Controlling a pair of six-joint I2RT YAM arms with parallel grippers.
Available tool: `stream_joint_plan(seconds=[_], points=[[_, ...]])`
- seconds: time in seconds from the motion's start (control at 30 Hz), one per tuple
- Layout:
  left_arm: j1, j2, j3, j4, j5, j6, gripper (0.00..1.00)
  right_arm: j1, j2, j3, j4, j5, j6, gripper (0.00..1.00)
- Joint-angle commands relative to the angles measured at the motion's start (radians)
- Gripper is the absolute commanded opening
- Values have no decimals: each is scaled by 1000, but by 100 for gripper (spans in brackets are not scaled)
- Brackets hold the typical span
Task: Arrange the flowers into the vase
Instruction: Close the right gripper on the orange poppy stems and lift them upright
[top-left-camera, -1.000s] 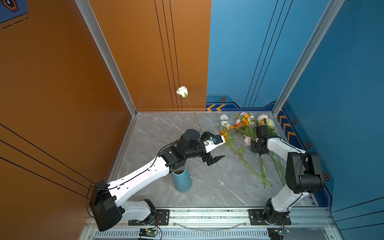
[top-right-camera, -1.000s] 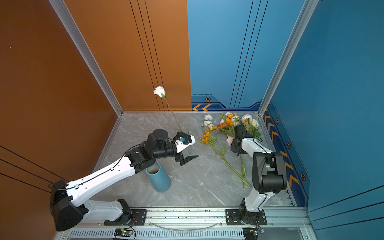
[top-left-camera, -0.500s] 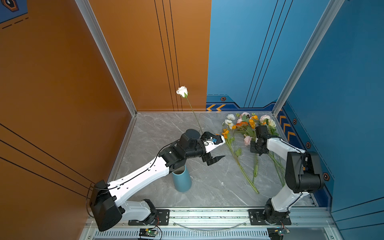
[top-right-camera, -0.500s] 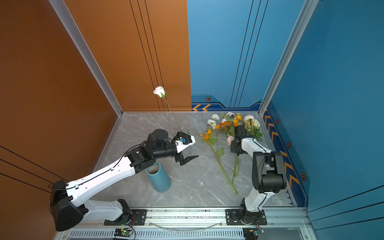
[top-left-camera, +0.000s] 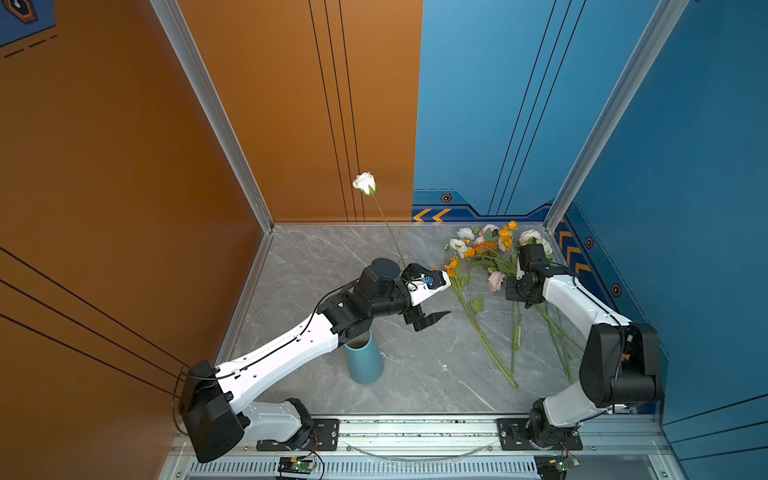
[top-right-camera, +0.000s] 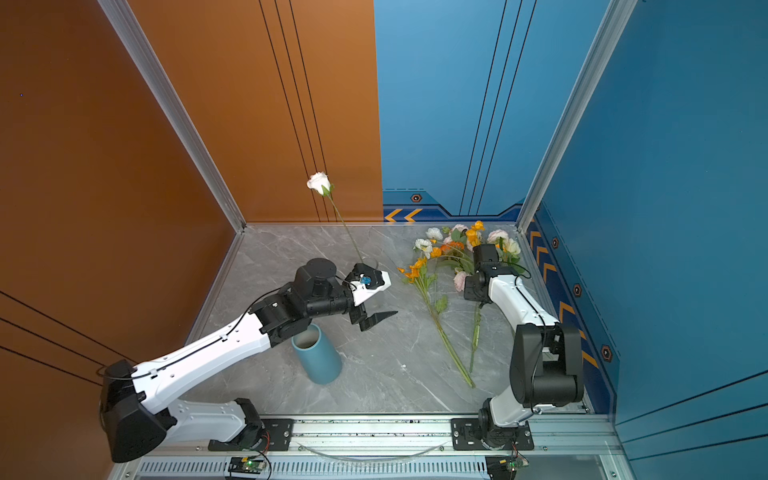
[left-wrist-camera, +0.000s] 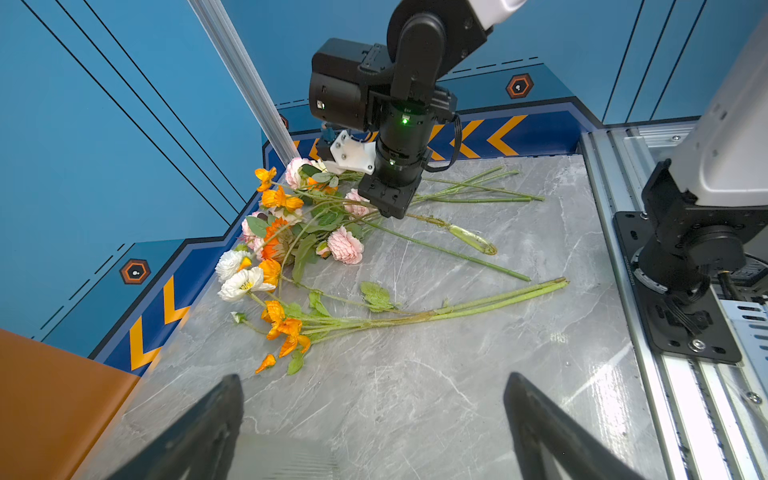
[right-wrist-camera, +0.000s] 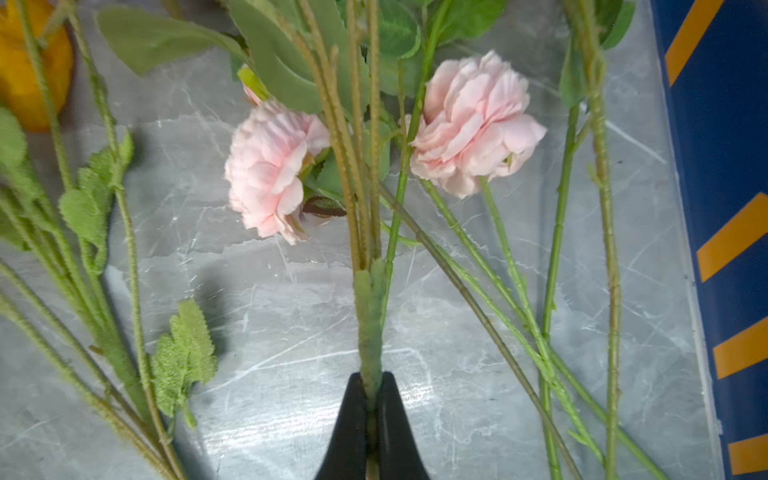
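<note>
The flowers (top-left-camera: 484, 249) (top-right-camera: 451, 249) lie in a heap on the grey floor at the back right, blooms toward the wall, stems toward the front. My right gripper (right-wrist-camera: 371, 384) is shut on a fuzzy green stem (right-wrist-camera: 370, 316) that branches into several thinner stems between two pink blooms (right-wrist-camera: 473, 124). In a top view it sits in the heap (top-left-camera: 517, 291). The blue vase (top-left-camera: 363, 359) (top-right-camera: 318, 357) stands upright under my left forearm. My left gripper (left-wrist-camera: 372, 380) (top-left-camera: 436, 303) is open and empty beside the heap. A white rose (top-left-camera: 365, 183) rises behind it, its stem's foot hidden.
Orange walls close the left and back left, blue walls the back right and right, with a metal corner post (top-left-camera: 582, 166). The arms' mounting rail (top-left-camera: 415, 432) runs along the front. The right arm's elbow (top-left-camera: 619, 365) overhangs the stems' ends.
My right gripper has closed on the stem. The heap shifted, blooms toward the back and the long stems swinging left. The left arm, vase and white rose have not moved.
</note>
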Motion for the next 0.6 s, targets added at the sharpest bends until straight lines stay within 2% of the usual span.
stream_joint_plan(seconds=[0.0, 0.37, 0.57], points=[[-14, 0, -10, 3, 6, 12, 98, 6, -65, 34, -83, -31, -11, 0], [-11, -6, -12, 0, -10, 25, 98, -10, -188, 115, -175, -104, 2, 0], [-5, -7, -13, 0, -14, 28, 98, -15, -219, 158, -213, -88, 1, 0]])
